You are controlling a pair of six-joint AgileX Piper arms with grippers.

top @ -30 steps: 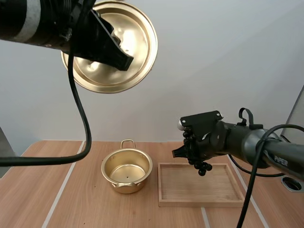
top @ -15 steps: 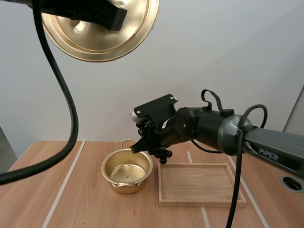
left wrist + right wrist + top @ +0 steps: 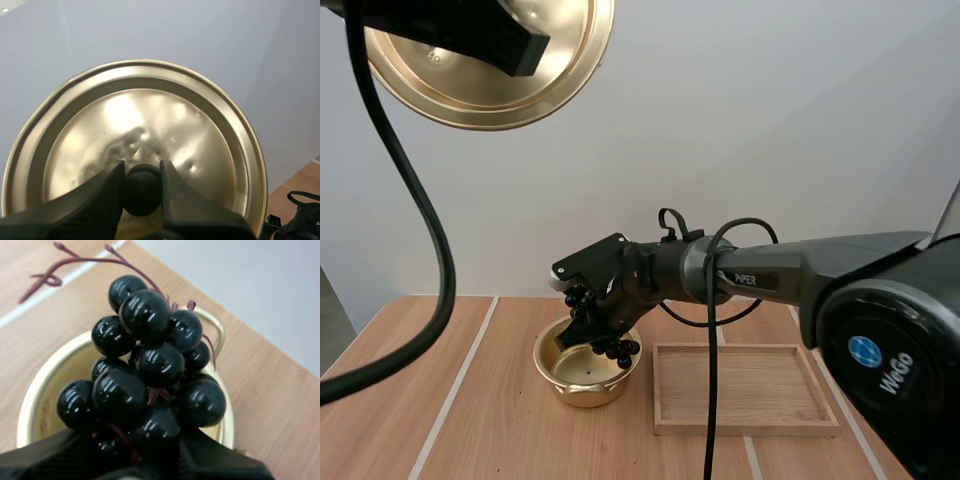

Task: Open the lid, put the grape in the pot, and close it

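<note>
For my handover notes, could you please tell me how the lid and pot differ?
The lid is held high in the air by the left hand, pinched at its knob; the pot stands on the table. The lid is tilted; the pot sits upright, open. Both are shiny gold metal.

My right tool (image 3: 137,460) has its black fingers (image 3: 50,452) closed on the near berries of the bunch of grapes (image 3: 150,385). The bunch is dark and glossy (reddish stems stick out at its far end). It hangs over the mouth of the open golden pot (image 3: 35,395), which stands on the wooden table (image 3: 270,390).
</note>
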